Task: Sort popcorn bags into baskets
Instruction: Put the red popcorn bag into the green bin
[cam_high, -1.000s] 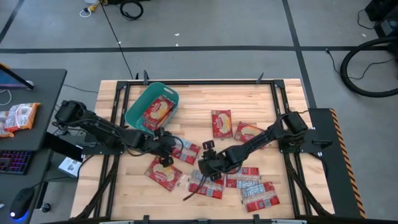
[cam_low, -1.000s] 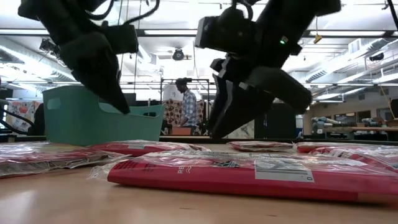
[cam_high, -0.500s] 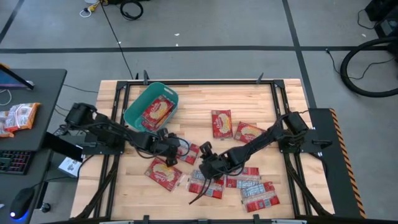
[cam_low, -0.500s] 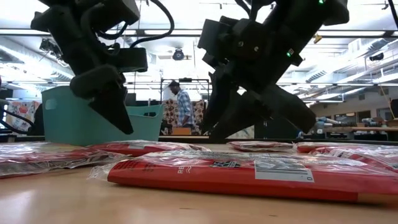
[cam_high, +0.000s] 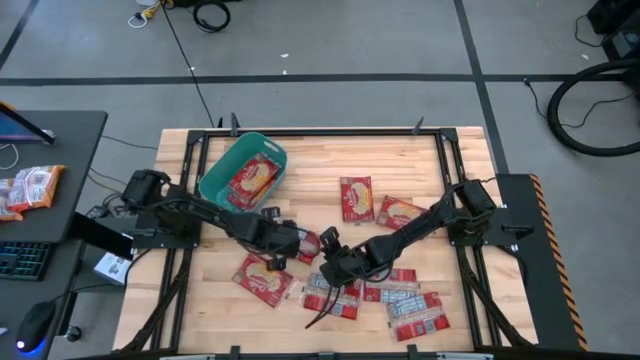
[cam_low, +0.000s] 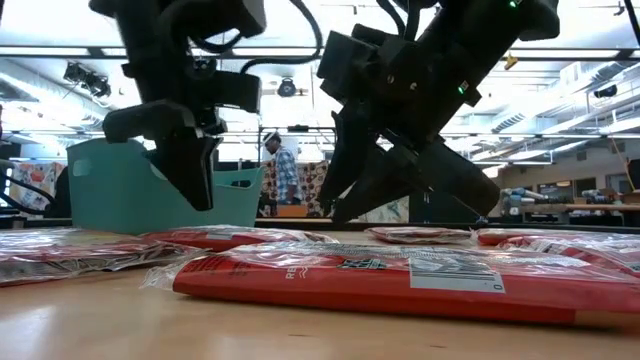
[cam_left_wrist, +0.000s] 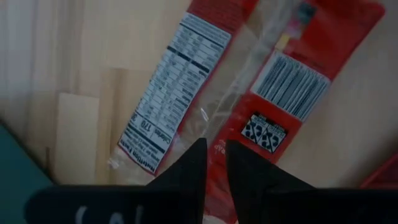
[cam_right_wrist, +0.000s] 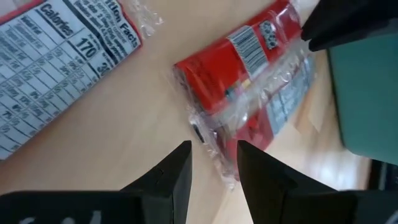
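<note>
A teal basket (cam_high: 243, 170) stands at the table's far left with red popcorn bags (cam_high: 256, 178) lying in it. Several more red bags lie flat on the wood, among them one at the far middle (cam_high: 357, 198) and one near the front (cam_high: 265, 280). One bag (cam_high: 306, 244) lies label side up between the two grippers (cam_left_wrist: 249, 81) (cam_right_wrist: 249, 81). My left gripper (cam_high: 291, 244) (cam_left_wrist: 214, 155) hangs just over that bag's end, pointing steeply down, its fingers a narrow gap apart. My right gripper (cam_high: 322, 260) (cam_right_wrist: 211, 155) slants down toward the same bag, open and empty.
More bags (cam_high: 418, 315) cluster at the near right, one close to the low camera (cam_low: 350, 280). A side desk on the left holds an orange-white packet (cam_high: 30, 187) and a keyboard (cam_high: 20, 260). A person (cam_low: 285, 175) stands in the room beyond the table.
My left gripper has lowered a little over the label-up bag, tipping to point more steeply down and rolling. My right gripper has stayed in place and rolled about its own axis. No bag has moved.
</note>
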